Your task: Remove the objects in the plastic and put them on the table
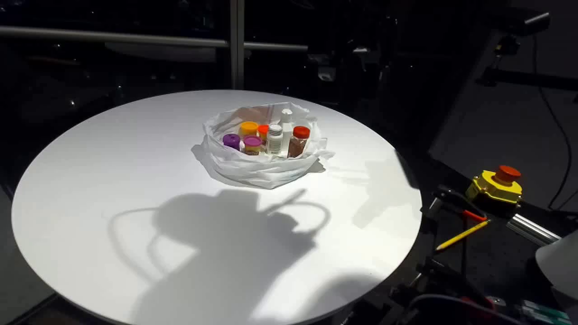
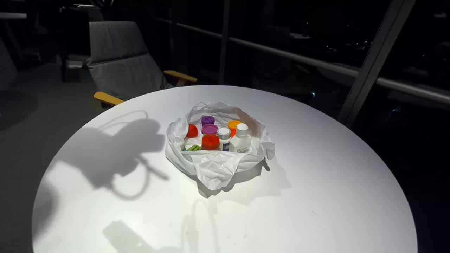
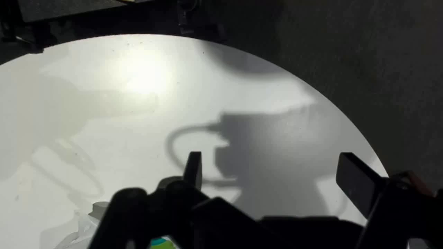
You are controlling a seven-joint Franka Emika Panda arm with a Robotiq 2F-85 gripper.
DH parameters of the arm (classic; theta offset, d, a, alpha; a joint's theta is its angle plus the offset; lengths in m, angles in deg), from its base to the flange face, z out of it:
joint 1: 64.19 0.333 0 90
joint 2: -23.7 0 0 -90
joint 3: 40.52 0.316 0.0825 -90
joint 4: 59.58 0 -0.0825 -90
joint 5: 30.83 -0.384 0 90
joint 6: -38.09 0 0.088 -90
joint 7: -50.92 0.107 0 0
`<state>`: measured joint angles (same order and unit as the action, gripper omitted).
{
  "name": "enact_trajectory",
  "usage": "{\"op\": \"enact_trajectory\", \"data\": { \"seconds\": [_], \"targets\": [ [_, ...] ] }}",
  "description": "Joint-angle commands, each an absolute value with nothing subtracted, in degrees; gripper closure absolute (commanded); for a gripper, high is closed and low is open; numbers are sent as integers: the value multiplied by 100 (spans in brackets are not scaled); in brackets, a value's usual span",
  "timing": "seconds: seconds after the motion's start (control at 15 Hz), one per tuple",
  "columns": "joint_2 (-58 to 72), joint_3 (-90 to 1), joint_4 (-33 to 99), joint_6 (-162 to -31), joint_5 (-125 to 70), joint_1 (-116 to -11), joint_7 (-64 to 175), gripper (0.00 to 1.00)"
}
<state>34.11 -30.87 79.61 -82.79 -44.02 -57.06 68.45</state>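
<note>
in an exterior view, unloading seems unstarted: bright-capped cylindrical containers [image 1: 253, 141] are held in the crumpled white plastic bag [image 1: 257, 172]; in an exterior view, a rounded red object [image 2: 192, 131] too, towards ten o'clock; in the wrist view, the black two-fingered gripper [image 3: 269, 171] is spread, empty

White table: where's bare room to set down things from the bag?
In an exterior view, the tabletop is bare between the plastic bag and the image-left rim, and below the bag, partly shadowed. Crowded: inside the bag, where tubs, white bottles and a red-capped jar cluster.
</note>
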Motion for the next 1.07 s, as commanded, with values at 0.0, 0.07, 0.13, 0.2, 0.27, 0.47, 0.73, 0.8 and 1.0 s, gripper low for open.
{"op": "enact_trajectory", "data": {
  "seconds": [0.0, 0.07, 0.13, 0.2, 0.27, 0.47, 0.73, 0.8, 1.0],
  "targets": [
    [3410, -3106, 7939, -8274, -4397, -5688, 6848, 0],
    [3411, -3106, 7909, -8274, -4397, -5688, 6848, 0],
    [3413, -3106, 7884, -8274, -4397, -5689, 6848, 0],
    [3413, -3106, 7872, -8274, -4397, -5689, 6848, 0],
    [3413, -3106, 7871, -8274, -4397, -5689, 6848, 0],
    [3315, -3143, 7755, -8335, -4398, -5720, 6794, 0],
    [2828, -3323, 7305, -8696, -4212, -5915, 6878, 0],
    [2640, -3390, 7154, -8752, -4204, -5969, 6904, 0],
    [2076, -3565, 6722, -9060, -3932, -6109, 7035, 0]
  ]
}}
